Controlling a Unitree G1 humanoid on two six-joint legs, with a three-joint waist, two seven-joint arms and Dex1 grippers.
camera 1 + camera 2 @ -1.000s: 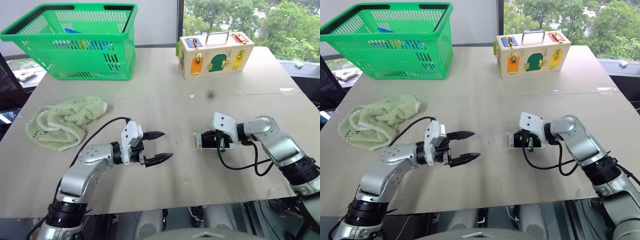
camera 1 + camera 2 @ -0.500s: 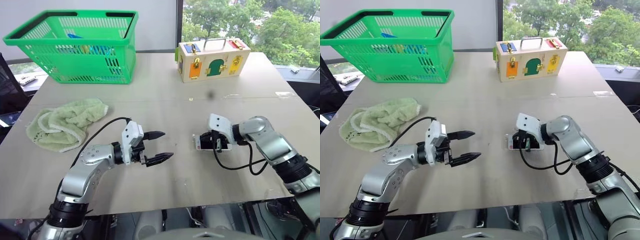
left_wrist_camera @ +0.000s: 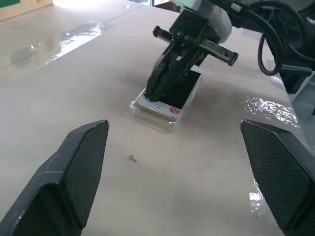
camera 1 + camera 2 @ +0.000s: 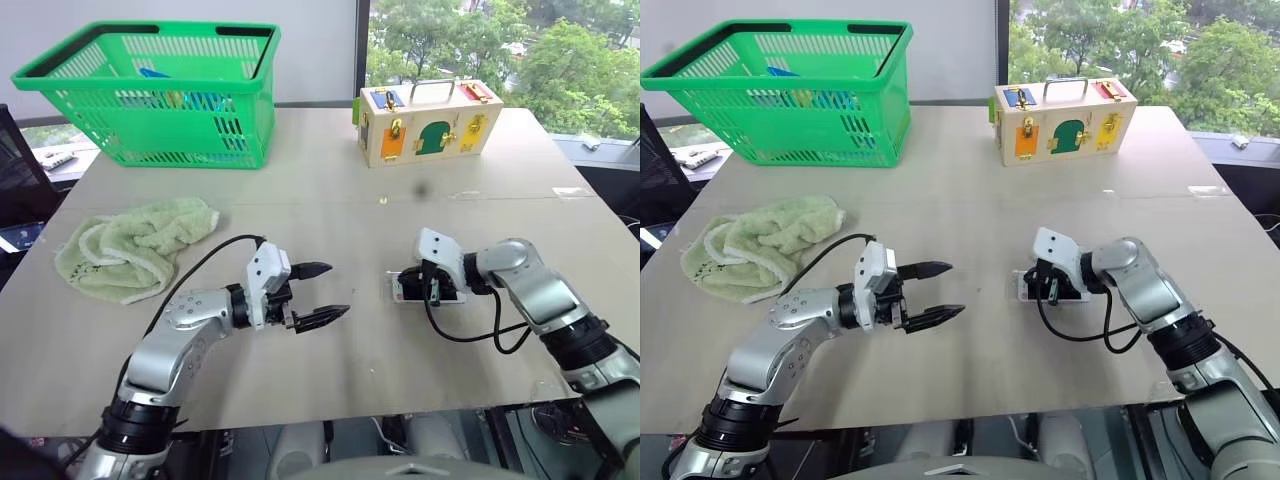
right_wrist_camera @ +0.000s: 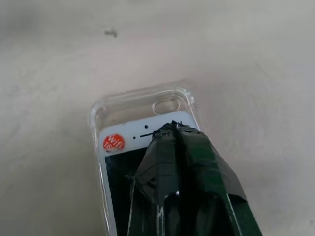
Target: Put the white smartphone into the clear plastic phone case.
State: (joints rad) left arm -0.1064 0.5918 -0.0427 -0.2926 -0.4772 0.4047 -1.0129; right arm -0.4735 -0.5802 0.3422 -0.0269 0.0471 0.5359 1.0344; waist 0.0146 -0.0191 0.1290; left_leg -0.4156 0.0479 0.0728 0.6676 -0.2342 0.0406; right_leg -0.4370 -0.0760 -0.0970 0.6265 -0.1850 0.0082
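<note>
Your right gripper [image 5: 173,129], clenched, presses the white smartphone [image 5: 118,162] into the clear plastic phone case [image 5: 142,101] (left gripper [image 4: 320,293] spread, empty).

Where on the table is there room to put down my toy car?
Bare table lies between the green basket and the wooden lock box, and down the middle between the towel and the white smartphone. It is crowded near the right tool, pressing the phone in the clear plastic phone case, and around the left tool.
</note>
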